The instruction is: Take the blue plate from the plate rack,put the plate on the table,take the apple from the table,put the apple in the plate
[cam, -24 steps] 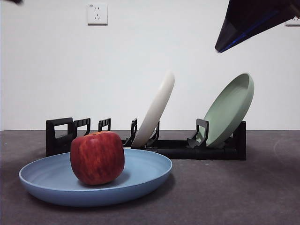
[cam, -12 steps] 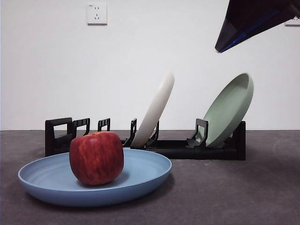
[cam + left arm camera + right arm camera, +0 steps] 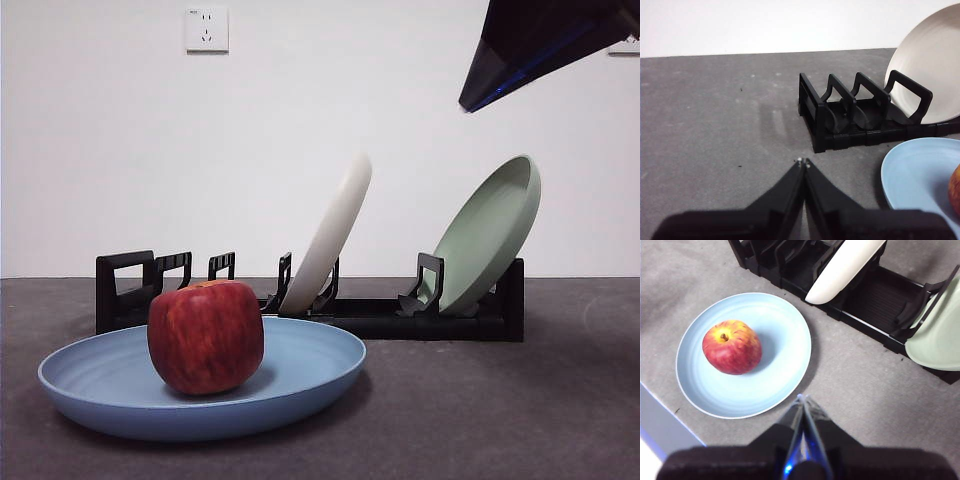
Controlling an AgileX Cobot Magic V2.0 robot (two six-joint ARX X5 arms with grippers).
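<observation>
The blue plate (image 3: 300, 375) lies flat on the table (image 3: 500, 420) in front of the plate rack (image 3: 380, 318). The red apple (image 3: 206, 336) stands in it, near the plate's middle. In the right wrist view the apple (image 3: 732, 347) sits in the plate (image 3: 780, 365), and my right gripper (image 3: 803, 399) hangs high above the plate's near rim, shut and holding nothing. Its dark tip (image 3: 530, 50) shows at the front view's top right. My left gripper (image 3: 803, 162) is shut and holds nothing, low over bare table beside the rack's handle end (image 3: 815, 115), clear of the plate (image 3: 910, 175).
A cream-white plate (image 3: 330, 235) leans in the rack's middle slot and a pale green plate (image 3: 490, 235) leans at its right end. The slots at the handle end hold nothing. A wall socket (image 3: 206, 28) is on the white wall behind.
</observation>
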